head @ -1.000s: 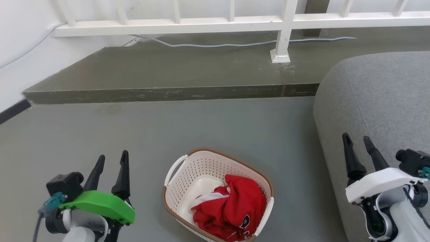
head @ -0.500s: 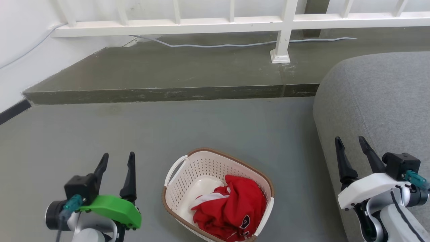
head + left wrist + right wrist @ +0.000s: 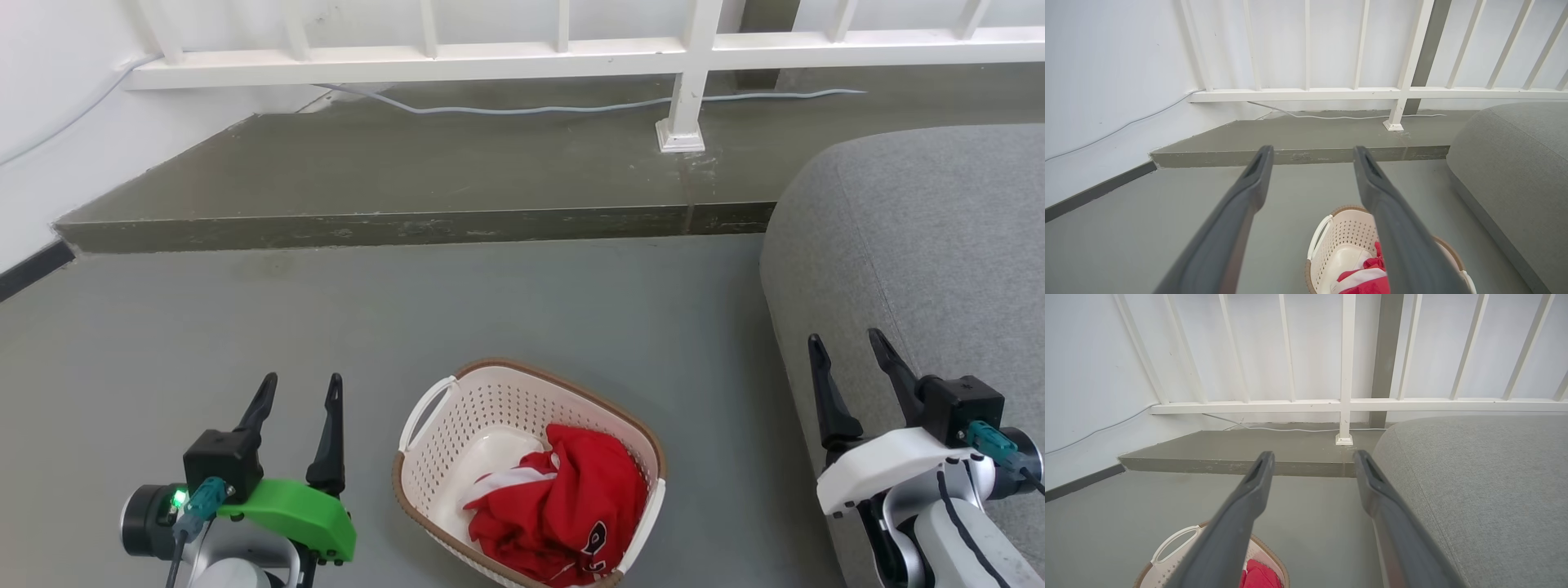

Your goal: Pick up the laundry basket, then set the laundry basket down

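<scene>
Big rounded grey fabric sofa point(image 3: 922, 245) fills three o'clock of the head view. Bare grey-green floor point(image 3: 490, 302) runs across the middle, with a white barred railing point(image 3: 408, 57) along twelve. Down at six o'clock, standing on that floor, is the cream-white oval plastic laundry basket point(image 3: 490, 408) with perforated sides and a brown rim. A crumpled red garment point(image 3: 563, 506) is heaped toward its four o'clock end.

Left gripper point(image 3: 302, 380) sits at seven o'clock and right gripper point(image 3: 843, 336) at four. Each has its dark fingers spread with nothing between them, and both are well apart from the basket.

By my read this is the approach, with the pick-up not yet begun. The next move calls for each gripper to come in to its own white side handle point(image 3: 424, 408) and for both to close together, or the load may tip.

The left wrist view puts the basket point(image 3: 1345, 232) at five o'clock, partly behind one finger of the left gripper point(image 3: 1312, 150). The right wrist view catches that handle's loop point(image 3: 1175, 543) at seven, beside the right gripper point(image 3: 1313, 453). It also shows the railing's tall bars, which the head view crops.
</scene>
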{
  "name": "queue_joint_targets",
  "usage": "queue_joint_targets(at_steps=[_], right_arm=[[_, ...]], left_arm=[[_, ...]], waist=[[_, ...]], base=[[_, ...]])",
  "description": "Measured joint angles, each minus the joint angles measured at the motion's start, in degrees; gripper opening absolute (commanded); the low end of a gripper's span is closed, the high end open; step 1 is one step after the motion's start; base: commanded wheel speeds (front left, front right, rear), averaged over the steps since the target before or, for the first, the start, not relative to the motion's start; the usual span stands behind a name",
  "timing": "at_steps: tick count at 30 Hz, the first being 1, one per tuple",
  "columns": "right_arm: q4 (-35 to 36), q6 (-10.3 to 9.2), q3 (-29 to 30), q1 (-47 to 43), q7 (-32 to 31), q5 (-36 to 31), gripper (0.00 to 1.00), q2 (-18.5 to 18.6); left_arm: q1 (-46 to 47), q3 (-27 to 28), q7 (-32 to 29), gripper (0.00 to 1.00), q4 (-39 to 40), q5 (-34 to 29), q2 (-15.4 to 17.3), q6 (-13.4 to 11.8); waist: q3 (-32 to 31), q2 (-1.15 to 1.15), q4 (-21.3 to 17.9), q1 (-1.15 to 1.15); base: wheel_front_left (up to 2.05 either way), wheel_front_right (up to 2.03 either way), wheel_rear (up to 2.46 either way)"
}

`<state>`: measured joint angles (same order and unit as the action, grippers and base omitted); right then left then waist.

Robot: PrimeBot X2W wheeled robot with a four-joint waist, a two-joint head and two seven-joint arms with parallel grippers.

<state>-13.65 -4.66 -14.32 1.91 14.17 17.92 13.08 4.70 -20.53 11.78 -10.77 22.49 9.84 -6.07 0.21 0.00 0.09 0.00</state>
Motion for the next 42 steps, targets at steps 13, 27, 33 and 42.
queue_joint_targets(at_steps=[13, 27, 33, 42], right_arm=[[-0.44, 0.02, 0.09, 0.01, 0.00, -0.37, 1.00, 0.01], [0.40, 0.09, 0.54, 0.48, 0.00, -0.44, 1.00, -0.01], [1.96, 0.07, 1.10, 1.62, 0.01, -0.44, 1.00, -0.02], [4.04, 0.01, 2.16, 4.45, 0.01, -0.56, 1.00, -0.40]], left_arm=[[0.01, 0.37, -1.15, 1.00, -0.56, 0.67, -0.42, -0.01], [0.32, 0.38, -1.66, 1.00, 0.48, -0.08, -0.36, -0.07], [2.16, 0.34, -2.24, 1.00, 2.20, -0.87, -0.10, -0.08], [4.52, 0.31, -3.26, 1.00, 3.48, -1.86, 0.10, -0.08]], waist=[[0.28, 0.00, -0.09, 0.00], [2.44, 0.00, -0.05, 0.00], [5.53, 0.00, -0.22, 0.00], [11.95, 0.00, -0.70, 0.00]], base=[[0.00, 0.00, 0.00], [0.00, 0.00, 0.00], [0.00, 0.00, 0.00], [0.00, 0.00, 0.00]])
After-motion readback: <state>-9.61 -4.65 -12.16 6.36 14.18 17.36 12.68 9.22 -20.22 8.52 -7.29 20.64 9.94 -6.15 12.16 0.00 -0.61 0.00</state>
